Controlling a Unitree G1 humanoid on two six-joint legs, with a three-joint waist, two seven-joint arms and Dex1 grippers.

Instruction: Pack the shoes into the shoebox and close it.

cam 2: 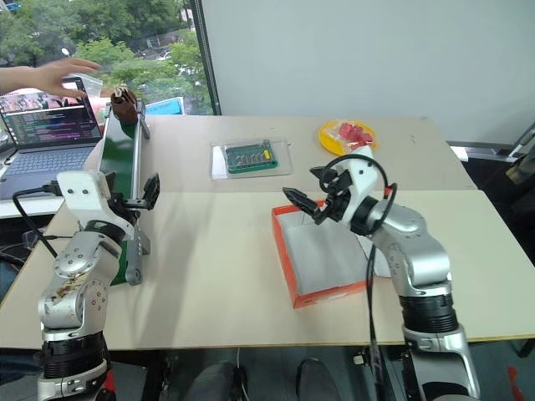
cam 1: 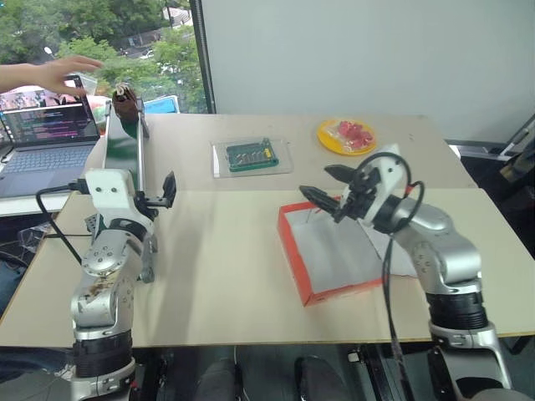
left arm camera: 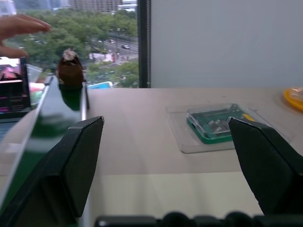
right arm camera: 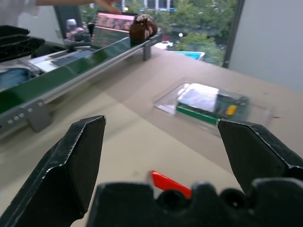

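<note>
Left gripper [left arm camera: 165, 156]: fingers spread wide above the beige table [left arm camera: 156, 142].
Shoe [left arm camera: 70, 72]: dark brown, on the far end of the green conveyor belt [left arm camera: 47, 123].
Clear tray [left arm camera: 215, 126]: well apart from the conveyor, holding a green board.
Person's hand [left arm camera: 19, 30]: just beyond the shoe.

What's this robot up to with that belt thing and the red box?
It's waiting to pack shoes. One small brown shoe sits at the far end of a green conveyor belt, near a person's hand over a laptop. The open red shoebox lies on the table with no shoe in it that I can see. Both the left gripper and right gripper hang open and hold nothing.
</note>
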